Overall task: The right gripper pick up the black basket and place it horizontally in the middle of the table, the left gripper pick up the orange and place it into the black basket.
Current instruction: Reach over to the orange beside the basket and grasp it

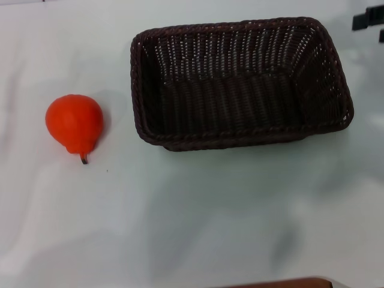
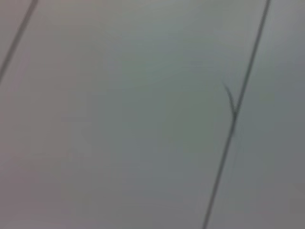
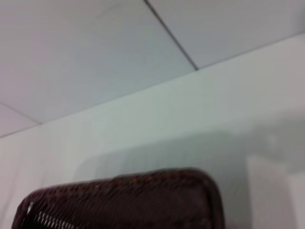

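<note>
One orange (image 1: 74,125) lies well apart from the black basket (image 1: 240,84).

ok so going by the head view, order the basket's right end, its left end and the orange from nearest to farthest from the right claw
From the right claw, at the table's far right:
1. black basket's right end, right side, nearest
2. basket's left end, mid-table
3. orange, far left, farthest

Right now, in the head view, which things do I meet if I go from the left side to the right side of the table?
The orange → the black basket, lying open side up on the white table → a black part of the right gripper at the far right edge.
</note>
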Available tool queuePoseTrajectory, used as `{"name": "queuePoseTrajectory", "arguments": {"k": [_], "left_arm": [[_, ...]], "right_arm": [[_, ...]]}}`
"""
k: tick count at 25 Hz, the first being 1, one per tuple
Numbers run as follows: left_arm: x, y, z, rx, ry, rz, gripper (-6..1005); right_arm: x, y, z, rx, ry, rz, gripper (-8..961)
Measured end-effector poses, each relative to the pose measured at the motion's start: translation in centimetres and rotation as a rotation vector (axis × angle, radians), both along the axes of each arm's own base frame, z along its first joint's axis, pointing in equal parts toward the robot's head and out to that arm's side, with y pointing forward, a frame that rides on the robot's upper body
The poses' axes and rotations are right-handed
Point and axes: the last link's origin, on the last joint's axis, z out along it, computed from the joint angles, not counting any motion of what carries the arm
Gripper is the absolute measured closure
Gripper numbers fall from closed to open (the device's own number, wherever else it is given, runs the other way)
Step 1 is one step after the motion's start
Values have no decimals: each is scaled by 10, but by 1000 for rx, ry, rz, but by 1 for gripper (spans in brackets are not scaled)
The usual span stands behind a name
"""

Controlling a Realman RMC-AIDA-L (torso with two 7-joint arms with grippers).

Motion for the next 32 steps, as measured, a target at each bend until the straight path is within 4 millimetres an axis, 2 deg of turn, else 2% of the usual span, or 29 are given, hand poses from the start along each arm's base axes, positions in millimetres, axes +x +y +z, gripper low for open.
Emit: {"name": "queuePoseTrajectory", "arguments": {"k": [6, 8, 9, 13, 17, 22, 26, 32], "left_arm": [[0, 7, 22, -202, -45, -52, 85], [2, 12, 34, -331, -77, -67, 85], [2, 12, 34, -331, -77, -67, 85], [5, 22, 51, -576, -120, -43, 84], [18, 29, 56, -741, -46, -19, 84], [36, 36, 44, -815, 113, -16, 87], [51, 39, 23, -846, 220, -60, 89], [52, 45, -5, -895, 228, -76, 90]], "right_arm": [[5, 3, 13, 219, 76, 181, 111], [8, -2, 15, 341, 118, 286, 116], [10, -4, 14, 377, 128, 319, 121], [22, -9, 8, 476, 188, 402, 121], [42, -16, -2, 585, 237, 451, 120], [59, -21, -17, 635, 250, 445, 120], [66, -25, -20, 659, 249, 433, 120], [74, -29, -19, 686, 256, 400, 119]]}}
